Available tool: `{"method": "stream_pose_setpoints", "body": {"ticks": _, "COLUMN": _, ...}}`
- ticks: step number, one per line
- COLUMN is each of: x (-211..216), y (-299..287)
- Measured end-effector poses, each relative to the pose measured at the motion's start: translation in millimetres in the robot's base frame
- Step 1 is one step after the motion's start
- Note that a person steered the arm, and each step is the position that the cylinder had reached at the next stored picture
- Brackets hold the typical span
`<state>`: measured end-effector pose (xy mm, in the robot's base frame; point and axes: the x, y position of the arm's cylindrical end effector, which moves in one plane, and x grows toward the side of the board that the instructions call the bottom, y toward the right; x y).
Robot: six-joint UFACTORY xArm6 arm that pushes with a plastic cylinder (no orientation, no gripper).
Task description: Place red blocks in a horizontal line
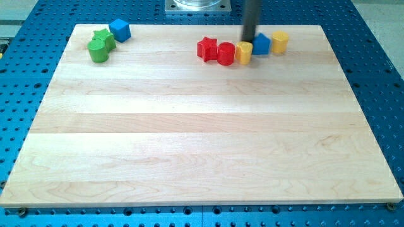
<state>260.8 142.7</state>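
Note:
A red star block [206,48] and a red cylinder [226,53] sit side by side near the view's top, touching, the star on the left. A yellow block [243,52] touches the cylinder's right side. My tip [249,40] stands down beside the yellow block, between it and a blue block [261,43] on its right. The rod rises from there out of the view's top.
A yellow hexagonal block [279,42] lies right of the blue block. At the top left corner a green star [103,38], a green cylinder [98,52] and a blue block [120,29] cluster together. The wooden board [202,139] sits on a blue perforated table.

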Motion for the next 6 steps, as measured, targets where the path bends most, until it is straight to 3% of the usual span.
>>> {"method": "stream_pose_setpoints", "body": {"ticks": 1, "x": 3.9, "y": -12.9}}
{"method": "stream_pose_setpoints", "body": {"ticks": 2, "x": 88.9, "y": -19.8}}
{"method": "stream_pose_setpoints", "body": {"ticks": 3, "x": 111.3, "y": -57.5}}
{"method": "stream_pose_setpoints", "body": {"ticks": 4, "x": 111.0, "y": -109.0}}
{"method": "stream_pose_setpoints", "body": {"ticks": 6, "x": 69.5, "y": -36.5}}
